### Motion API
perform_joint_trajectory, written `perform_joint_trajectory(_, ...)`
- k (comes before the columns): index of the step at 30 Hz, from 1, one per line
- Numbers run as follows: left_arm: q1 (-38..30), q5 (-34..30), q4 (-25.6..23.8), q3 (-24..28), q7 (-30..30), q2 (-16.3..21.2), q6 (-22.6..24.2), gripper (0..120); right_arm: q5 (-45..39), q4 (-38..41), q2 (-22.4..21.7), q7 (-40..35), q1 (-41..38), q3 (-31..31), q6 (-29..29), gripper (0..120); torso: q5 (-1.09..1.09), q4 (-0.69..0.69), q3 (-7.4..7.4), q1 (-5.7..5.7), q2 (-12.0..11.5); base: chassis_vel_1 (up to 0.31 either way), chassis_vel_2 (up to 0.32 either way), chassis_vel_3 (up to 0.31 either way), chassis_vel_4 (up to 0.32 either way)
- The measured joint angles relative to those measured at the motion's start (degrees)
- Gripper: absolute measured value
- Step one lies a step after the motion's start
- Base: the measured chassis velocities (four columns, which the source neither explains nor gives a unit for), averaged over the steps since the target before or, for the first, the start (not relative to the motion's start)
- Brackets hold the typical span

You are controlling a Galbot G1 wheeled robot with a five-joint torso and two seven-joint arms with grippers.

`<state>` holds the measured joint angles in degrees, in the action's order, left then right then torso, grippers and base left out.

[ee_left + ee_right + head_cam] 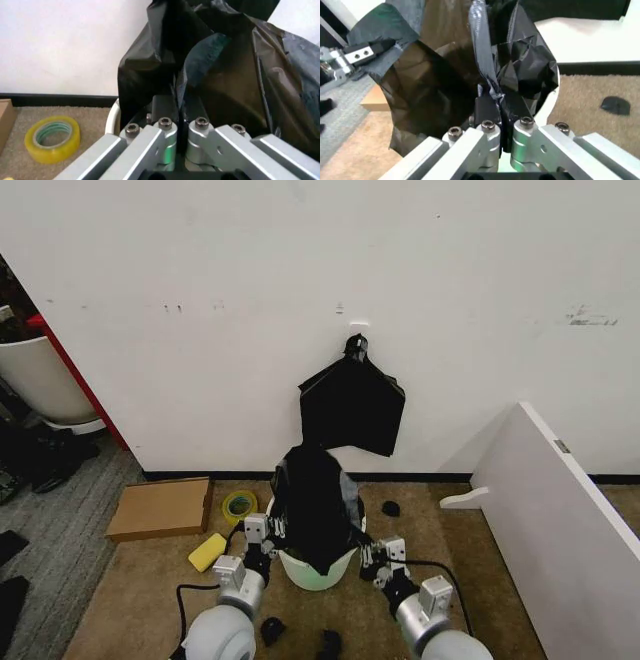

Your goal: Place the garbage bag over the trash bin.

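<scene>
Head view: garbage bag [316,502] stands tall over trash bin [318,568], mouth not yet down around the rim. Left hand [262,532] and right hand [378,556] flank the bin at rim height, each clamped on a bag edge. Bin contents hidden.

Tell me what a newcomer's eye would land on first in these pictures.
First, the garbage bag, a crinkled black heap standing up over the white trash bin on the carpet by the wall, with the left gripper and right gripper each pinching an edge from either side. Next, the flat bunch of black bags hanging from a hook on the wall just above. A yellow tape roll lies on the carpet left of the bin.
</scene>
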<state>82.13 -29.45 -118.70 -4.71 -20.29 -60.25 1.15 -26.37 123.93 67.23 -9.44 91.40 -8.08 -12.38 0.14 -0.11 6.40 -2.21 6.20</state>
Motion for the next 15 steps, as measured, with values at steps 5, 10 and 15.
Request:
perform_joint_trajectory(5,-1.0,0.05,1.27,-0.06,-0.02,-0.49,0.01,0,-1.53,-2.0,0.75,-1.37,-2.72,-0.69,-0.88,0,0.0,0.01,0.0,0.0,0.0,0.0,0.0,0.0,0.0)
perform_joint_trajectory(10,-2.34,-0.23,3.54,0.2,-0.75,-1.46,0.44,0,-3.03,-5.23,1.61,-5.02,-4.8,-1.4,-2.29,0,0.0,0.0,0.01,-0.01,0.0,0.0,0.0,0.0,0.0)
perform_joint_trajectory(15,-1.39,-0.44,3.37,-0.04,-1.25,-0.83,0.85,0,-3.48,-5.52,1.85,-9.92,-4.17,-1.44,-6.52,0,0.0,0.0,0.01,-0.01,0.0,0.0,0.0,0.0,0.0)
